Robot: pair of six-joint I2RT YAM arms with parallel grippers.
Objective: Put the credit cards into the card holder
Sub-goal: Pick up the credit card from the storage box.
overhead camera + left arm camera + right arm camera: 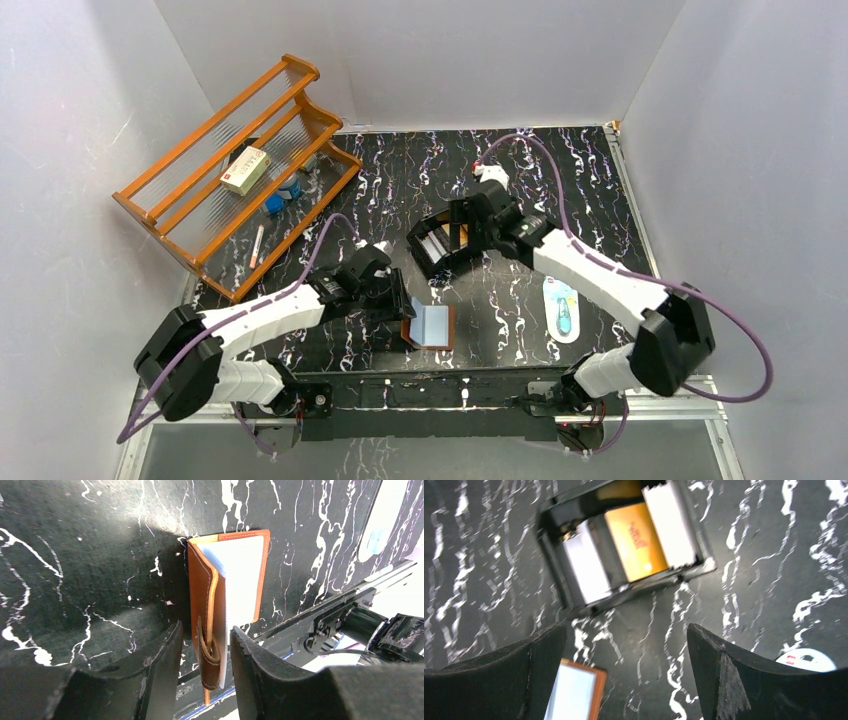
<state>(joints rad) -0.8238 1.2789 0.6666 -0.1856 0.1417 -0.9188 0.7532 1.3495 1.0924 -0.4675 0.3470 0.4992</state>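
Left gripper [206, 628] sits close around the raised cover of the card holder [240, 575]; I read it as propped open between the fingers but not yet pinched, and I see no card in the sleeve that shows. Right gripper [625, 630] is spread wide and holds nothing. It hovers just short of the tray [555, 565], where the credit cards [636, 542] lie. By my reckoning every pick and insert remains.

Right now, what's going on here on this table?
The left end effector straddles the raised flap of the brown card holder, which lies open near the front edge of the table; a firm grip isn't clear. The right end effector hangs open close to the black tray, where the credit cards sit. No card is in the holder's visible sleeve yet.
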